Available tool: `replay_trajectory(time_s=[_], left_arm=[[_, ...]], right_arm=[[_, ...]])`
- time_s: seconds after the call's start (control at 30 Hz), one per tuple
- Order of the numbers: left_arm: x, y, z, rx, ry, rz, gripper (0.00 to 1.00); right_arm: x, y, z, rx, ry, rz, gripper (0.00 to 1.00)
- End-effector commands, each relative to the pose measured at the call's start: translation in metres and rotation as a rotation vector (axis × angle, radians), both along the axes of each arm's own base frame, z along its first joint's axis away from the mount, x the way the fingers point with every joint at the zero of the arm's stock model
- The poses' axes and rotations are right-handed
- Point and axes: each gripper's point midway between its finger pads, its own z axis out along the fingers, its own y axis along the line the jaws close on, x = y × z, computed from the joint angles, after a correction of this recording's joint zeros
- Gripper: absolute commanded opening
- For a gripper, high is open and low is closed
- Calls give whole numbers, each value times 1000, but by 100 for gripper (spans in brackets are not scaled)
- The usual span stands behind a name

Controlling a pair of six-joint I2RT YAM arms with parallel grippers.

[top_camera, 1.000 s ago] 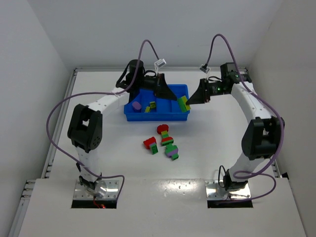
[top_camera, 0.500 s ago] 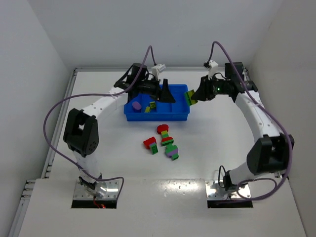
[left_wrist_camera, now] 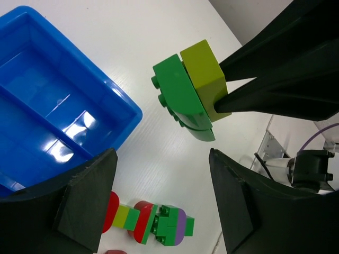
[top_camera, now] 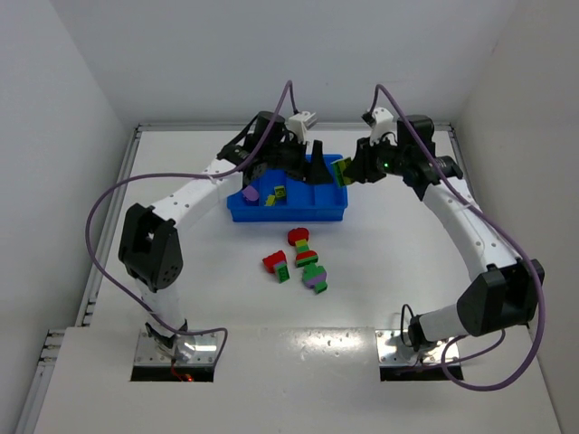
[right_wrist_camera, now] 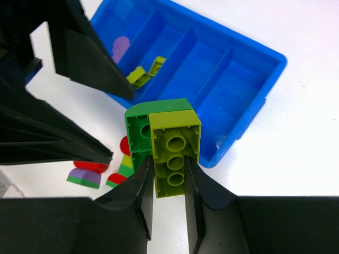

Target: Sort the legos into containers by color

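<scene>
My right gripper (right_wrist_camera: 168, 164) is shut on a yellow-green brick joined to a green brick (right_wrist_camera: 161, 135) and holds the stack in the air by the right end of the blue tray (right_wrist_camera: 265, 58). In the top view the stack (top_camera: 341, 170) hangs at the tray's far right corner (top_camera: 340, 215). My left gripper (left_wrist_camera: 161, 156) is open and empty, its jaws wide apart just below the stack (left_wrist_camera: 188, 90); it sits over the tray's right end in the top view (top_camera: 312, 170). A purple brick (right_wrist_camera: 121, 47) and yellow-green bricks (right_wrist_camera: 143, 75) lie in the tray's left compartments.
Several mixed-colour stacks in red, green, purple and yellow-green lie on the white table in front of the tray (top_camera: 298, 259), also in the left wrist view (left_wrist_camera: 153, 225). The tray's two right compartments (right_wrist_camera: 217, 79) hold nothing.
My right gripper has carried the stack a little left and farther back at the tray's right end. My left gripper has moved right, closer to the stack.
</scene>
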Motion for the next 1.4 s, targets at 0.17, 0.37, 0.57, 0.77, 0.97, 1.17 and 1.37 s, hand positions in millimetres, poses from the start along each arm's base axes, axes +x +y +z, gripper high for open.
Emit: replay_trajectory(time_s=[0.17,0.37,0.57,0.77,0.97,1.17,1.37], left_arm=[[3,-2,40,-59,-82,16,79],[1,-10,37,-66,-77,-11,79],[0,-19,36,-67,-71,-18,79],[2,-25,34,-67,-64,-16,79],[-1,-30,29,-62,-55,-26,79],[-2,-28,5,-29,-15,-17,74],[-2,-30,-5,-17,-2,-31,64]], right_arm=[[7,0,12,7,-49,-34,0],[6,3,12,8,-49,-24,0],[2,6,12,8,-49,-15,0],[-1,11,15,-8,-72,6,0],[-3,12,13,-35,-89,8,0],[-6,9,19,-43,-106,4,0],[-14,6,20,-55,-118,13,0]])
